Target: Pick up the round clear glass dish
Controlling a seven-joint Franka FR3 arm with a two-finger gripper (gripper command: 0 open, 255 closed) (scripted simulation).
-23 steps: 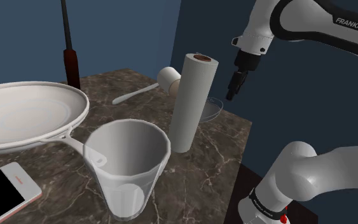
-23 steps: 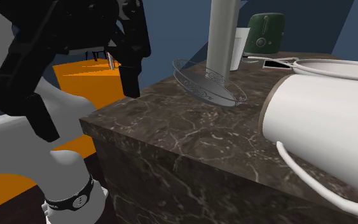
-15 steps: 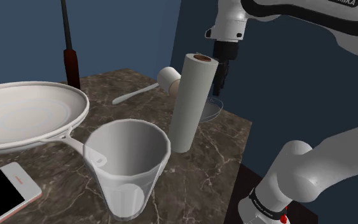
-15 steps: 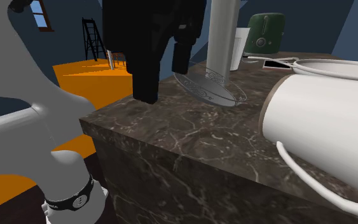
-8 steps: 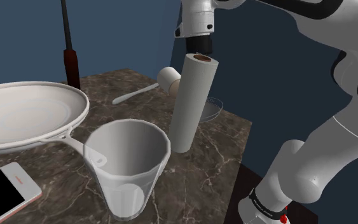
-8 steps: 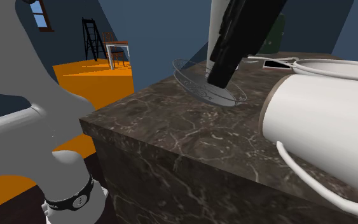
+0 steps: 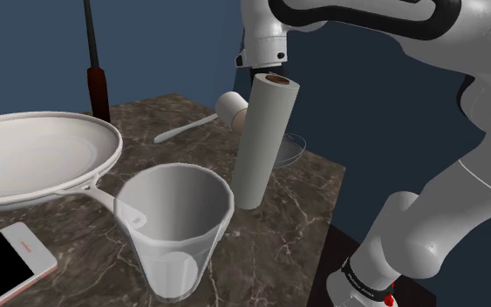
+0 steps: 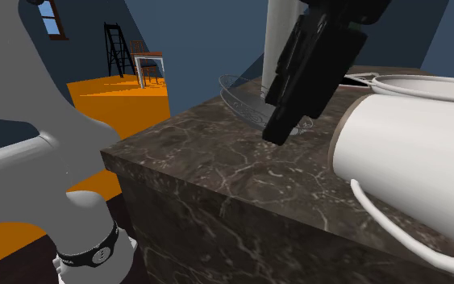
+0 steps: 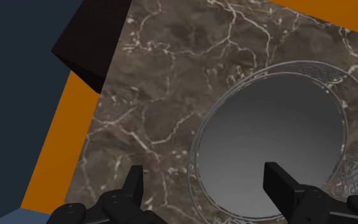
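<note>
The round clear glass dish with an etched rim sits on the dark marble counter near its corner. In the wrist view my gripper is open and above the dish: one finger is over its bowl, the other finger over bare marble just outside the rim. Neither finger touches the dish. In the second exterior view the black gripper hangs tilted in front of the dish and covers its near side. In the shoulder view the dish peeks out behind the roll, under the arm's wrist.
A tall white paper roll stands right beside the dish. A clear jug, a white pan, a phone and a white utensil share the counter. A white pitcher lies on its side. The counter edge is close.
The arm swung from the shoulder view's right towards its left, bringing the gripper from beyond the counter's edge to over the dish, behind the paper roll. The dish has not moved.
</note>
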